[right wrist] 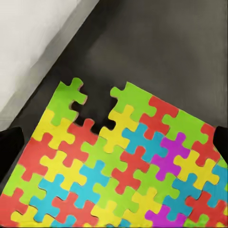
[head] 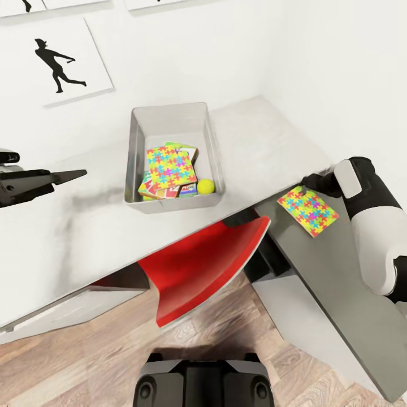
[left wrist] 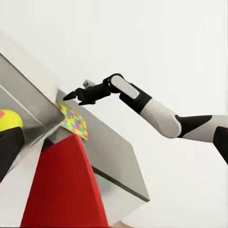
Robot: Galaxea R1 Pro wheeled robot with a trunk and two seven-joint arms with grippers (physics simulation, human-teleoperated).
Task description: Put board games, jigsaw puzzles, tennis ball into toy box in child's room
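Observation:
The light grey toy box stands on the pale table. Inside it lie one jigsaw puzzle on top of the board games and the yellow tennis ball. A second jigsaw puzzle lies flat on the lower dark grey cabinet top. My right gripper hovers open just over that puzzle's far edge, its fingertips wide apart on either side. Over the table, left of the box, my left gripper appears open and holds nothing.
A red chair is tucked under the table between it and the cabinet. A dancer picture hangs on the white wall behind the box. Wood floor and my base are below.

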